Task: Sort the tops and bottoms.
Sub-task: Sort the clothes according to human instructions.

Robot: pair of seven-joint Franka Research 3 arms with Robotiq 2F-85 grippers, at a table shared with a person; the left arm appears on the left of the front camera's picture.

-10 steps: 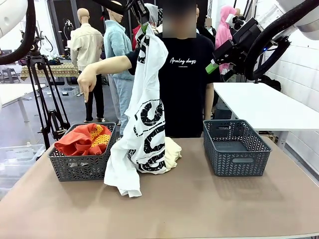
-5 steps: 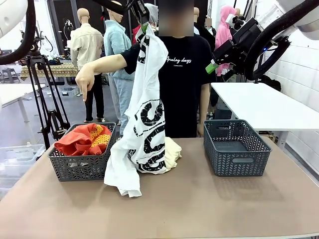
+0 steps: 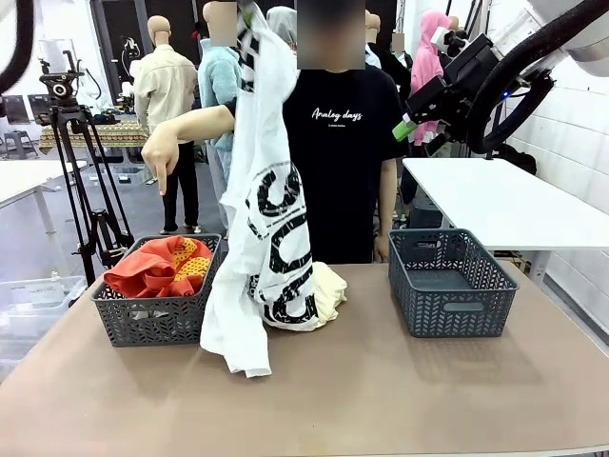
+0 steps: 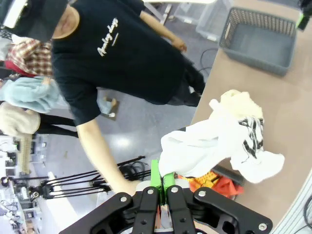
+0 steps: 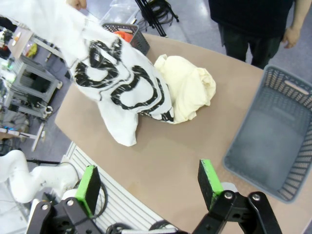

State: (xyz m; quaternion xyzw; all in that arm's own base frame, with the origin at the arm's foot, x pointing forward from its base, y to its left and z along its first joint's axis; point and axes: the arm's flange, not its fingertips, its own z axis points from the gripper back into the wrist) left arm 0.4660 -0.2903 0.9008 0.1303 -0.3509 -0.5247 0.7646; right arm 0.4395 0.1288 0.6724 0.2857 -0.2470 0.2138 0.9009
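A white T-shirt (image 3: 266, 219) with black lettering, one of the tops, hangs from the top of the front view, its hem resting on the table (image 3: 381, 400). In the left wrist view my left gripper (image 4: 161, 181) is shut on the shirt (image 4: 209, 146), high above the table. A red-orange top (image 3: 157, 267) lies in the left grey basket (image 3: 152, 326). A cream garment (image 3: 329, 290) sits on the table behind the shirt. My right gripper (image 3: 411, 119) hovers open and empty at the upper right, also seen as the gripper (image 5: 147, 183) above the table's near edge.
The right grey basket (image 3: 452, 286) holds nothing. A person in a black T-shirt stands at the far side, one hand (image 3: 164, 157) pointing down over the left basket. A tripod (image 3: 81, 190) stands off the table's left. The table's front half is bare.
My left gripper has risen out of the top of the front view, lifting the white T-shirt higher and slightly left. The person's pointing hand and my right arm stay put.
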